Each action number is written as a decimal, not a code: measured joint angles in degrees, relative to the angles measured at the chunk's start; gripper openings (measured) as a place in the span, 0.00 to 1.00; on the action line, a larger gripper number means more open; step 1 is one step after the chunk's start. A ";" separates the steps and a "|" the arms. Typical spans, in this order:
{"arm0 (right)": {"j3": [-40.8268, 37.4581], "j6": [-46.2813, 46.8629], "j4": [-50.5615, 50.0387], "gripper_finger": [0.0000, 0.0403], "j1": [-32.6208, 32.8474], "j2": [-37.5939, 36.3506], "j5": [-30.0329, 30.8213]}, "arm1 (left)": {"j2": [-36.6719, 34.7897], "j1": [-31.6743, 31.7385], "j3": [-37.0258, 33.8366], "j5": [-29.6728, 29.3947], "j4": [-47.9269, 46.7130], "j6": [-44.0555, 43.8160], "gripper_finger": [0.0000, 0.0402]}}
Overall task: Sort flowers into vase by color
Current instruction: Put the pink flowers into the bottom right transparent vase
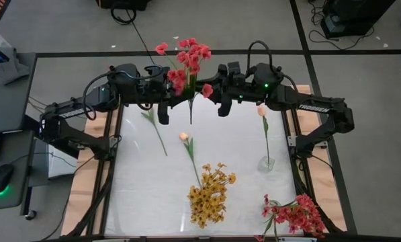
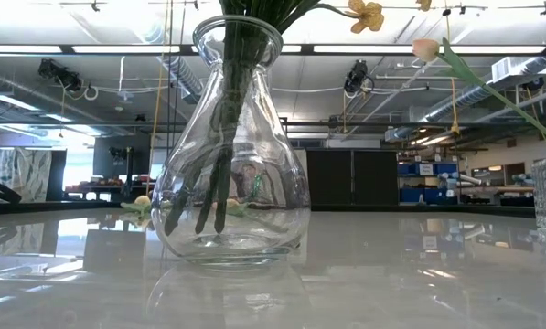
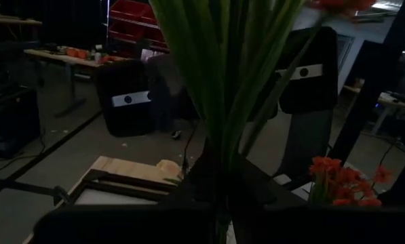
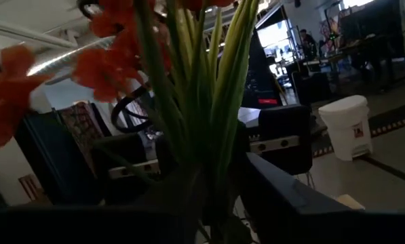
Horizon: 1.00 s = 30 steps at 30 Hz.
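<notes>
Claws meet at the bench's far edge around one red-pink bunch. Left claw is pressed together on the stems. Right claw sits just beside them; we cannot tell whether its fingers grip or stand slack. Stem axis runs upright, blooms above the claws. We judge a handover in progress. A second red-pink bunch lies at the near right corner, nearer the right arm; the yellow bunch stands mid-bench, near side.
</notes>
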 joint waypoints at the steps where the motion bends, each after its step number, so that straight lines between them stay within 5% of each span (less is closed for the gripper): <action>1: 0.00 0.37 -0.06 0.33 -0.11 0.00 -0.03 | 0.00 0.00 0.00 0.00 -0.04 0.00 0.06; 10: 0.00 0.14 -1.83 0.51 -0.28 -0.02 -1.30 | 0.02 0.00 0.00 0.81 -0.95 1.00 0.06; 20: 0.00 -2.30 -11.45 0.52 -2.79 -2.90 -1.98 | -1.74 1.04 -0.07 0.79 -2.20 0.86 0.06; 30: 0.00 -0.10 -7.05 0.52 -0.92 -2.97 -3.85 | -1.78 3.54 -0.07 0.61 -2.60 -0.37 0.06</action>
